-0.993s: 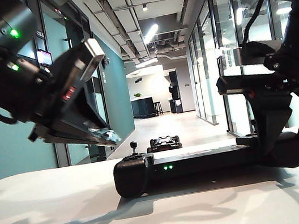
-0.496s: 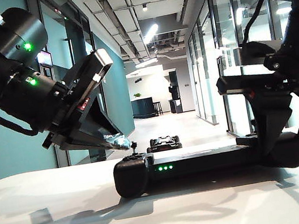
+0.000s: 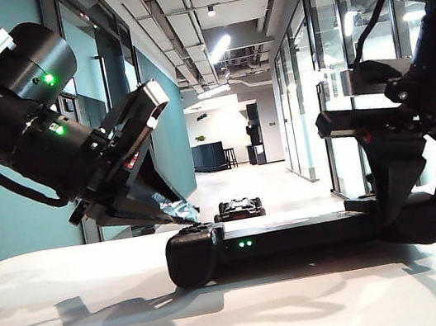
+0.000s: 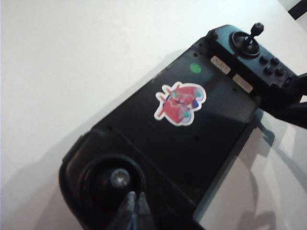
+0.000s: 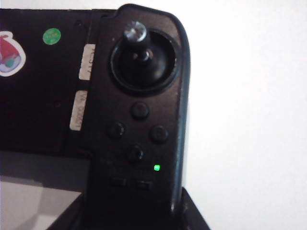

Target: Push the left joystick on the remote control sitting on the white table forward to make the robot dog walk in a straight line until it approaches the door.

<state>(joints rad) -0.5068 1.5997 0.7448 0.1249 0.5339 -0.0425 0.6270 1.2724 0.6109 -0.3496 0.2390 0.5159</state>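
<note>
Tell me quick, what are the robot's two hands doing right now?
Left gripper: shut, holding nothing, its tips beside the left joystick.
Right gripper: clamped on the right end of the remote control, steadying it.

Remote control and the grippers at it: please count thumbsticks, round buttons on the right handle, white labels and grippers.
Thumbsticks: 2, the left joystick and its twin
Round buttons: 4
White labels: 2
Grippers: 2, left gripper shut beside the left joystick, right gripper clamping the remote control at its right end
Total: 10
</note>
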